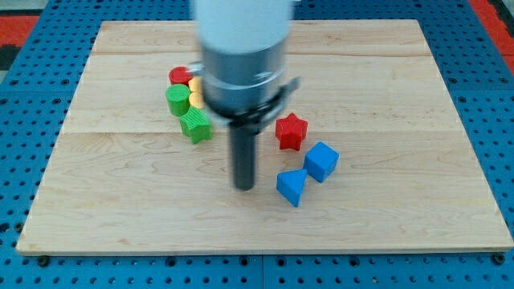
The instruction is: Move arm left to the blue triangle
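Observation:
The blue triangle (291, 186) lies on the wooden board (112, 201), right of centre toward the view's bottom. My tip (244, 187) rests on the board just to the view's left of it, with a small gap between them. A blue cube (322, 160) sits touching the triangle's upper right. A red star (291, 131) lies above the two blue blocks.
A cluster sits at the view's upper left of my tip: a red block (180, 76), a green cylinder (177, 100), a green star (195, 126) and yellow blocks (195, 91) partly hidden behind the arm body (241, 56). Blue pegboard (32, 104) surrounds the board.

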